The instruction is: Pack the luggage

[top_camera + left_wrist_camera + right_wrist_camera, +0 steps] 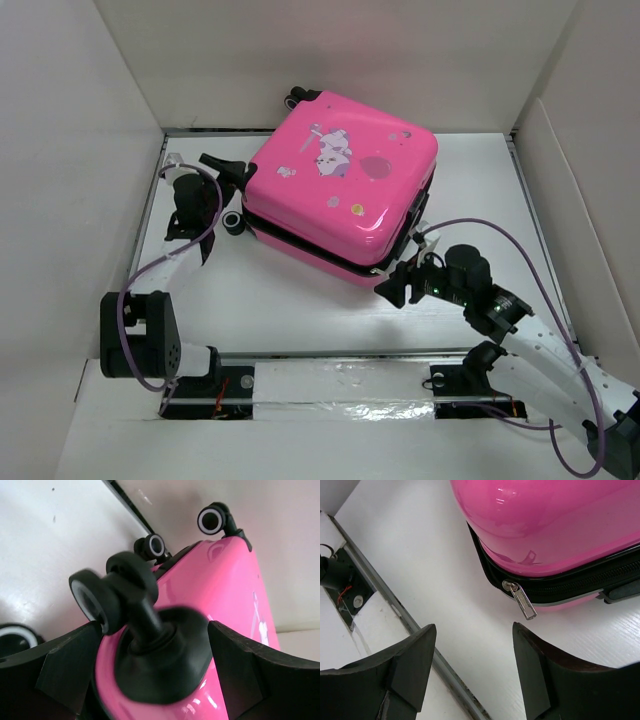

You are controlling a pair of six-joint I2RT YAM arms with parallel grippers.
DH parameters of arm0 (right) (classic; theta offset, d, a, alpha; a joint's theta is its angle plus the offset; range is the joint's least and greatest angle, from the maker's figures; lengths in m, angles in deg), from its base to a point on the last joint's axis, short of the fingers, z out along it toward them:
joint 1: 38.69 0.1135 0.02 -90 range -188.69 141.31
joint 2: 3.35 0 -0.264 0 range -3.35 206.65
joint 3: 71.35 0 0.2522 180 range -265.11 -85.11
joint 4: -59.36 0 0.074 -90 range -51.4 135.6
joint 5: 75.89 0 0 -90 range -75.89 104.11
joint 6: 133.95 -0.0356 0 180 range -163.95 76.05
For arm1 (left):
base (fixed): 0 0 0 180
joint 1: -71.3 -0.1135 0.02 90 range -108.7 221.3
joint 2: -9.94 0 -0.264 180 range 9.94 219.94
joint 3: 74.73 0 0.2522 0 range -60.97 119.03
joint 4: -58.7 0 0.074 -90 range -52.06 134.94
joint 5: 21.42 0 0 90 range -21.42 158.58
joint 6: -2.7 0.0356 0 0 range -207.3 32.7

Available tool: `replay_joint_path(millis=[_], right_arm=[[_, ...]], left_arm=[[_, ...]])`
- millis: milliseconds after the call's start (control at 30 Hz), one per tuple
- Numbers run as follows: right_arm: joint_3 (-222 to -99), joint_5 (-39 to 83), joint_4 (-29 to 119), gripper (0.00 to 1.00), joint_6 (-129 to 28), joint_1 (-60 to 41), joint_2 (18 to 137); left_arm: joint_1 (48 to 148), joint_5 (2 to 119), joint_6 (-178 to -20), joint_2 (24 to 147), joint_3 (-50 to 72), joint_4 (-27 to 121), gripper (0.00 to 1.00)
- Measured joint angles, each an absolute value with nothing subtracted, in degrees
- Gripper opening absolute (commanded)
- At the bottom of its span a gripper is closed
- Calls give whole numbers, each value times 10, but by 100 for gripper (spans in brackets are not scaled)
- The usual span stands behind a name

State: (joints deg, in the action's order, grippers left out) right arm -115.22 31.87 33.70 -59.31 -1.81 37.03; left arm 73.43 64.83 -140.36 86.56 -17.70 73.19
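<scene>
The pink luggage (pixel 340 185) lies flat and closed in the middle of the white table, print side up, with its caster wheels at the left and far side. My left gripper (pixel 215 185) is at its left corner. In the left wrist view the open gripper (pixel 153 625) straddles the black mount of a caster wheel (pixel 107 592) on the pink shell (pixel 225 595). My right gripper (pixel 398 285) is open and empty at the near right corner. In the right wrist view the gripper (pixel 474 626) sits just short of the silver zipper pull (pixel 523 602) hanging from the black zipper band (pixel 580 582).
White walls enclose the table on the left, far and right sides. A metal rail (pixel 340 385) runs along the near edge and shows in the right wrist view (pixel 385 600). Purple cables loop beside both arms. Another caster (pixel 232 222) sits by the left gripper.
</scene>
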Motion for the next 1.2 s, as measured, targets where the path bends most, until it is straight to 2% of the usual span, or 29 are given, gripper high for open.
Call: replay_joint_path(millis=[367,533,667,867,900,967,1100,1133,1200], right_arm=[[-1152,323,337,69,-587,-11,372],[-1152,323,337,69,-587,-11,371],[-1150,318,336,74,-588,-10,371],[-1141,310,334,77,-589,-7,369],[-1141,310,335,77,-590,-7,369],[-1141,309,335,77,-590,-7,368],[-1141,306,334,77,-592,-7,365],[-1141,304,334,77,-592,-7,362],[-1141,301,334,78,-592,-7,357]], left_arm=[[728,652,-1402,981,-92,726,85],[726,648,-1418,1009,-92,757,77],[722,647,-1434,1027,-92,798,70],[717,645,-1459,1053,-92,853,53],[717,644,-1463,1055,-92,859,43],[717,643,-1468,1059,-92,867,39],[716,639,-1478,1070,-82,872,13],[716,638,-1481,1073,-80,873,0],[716,637,-1490,1077,-79,877,0]])
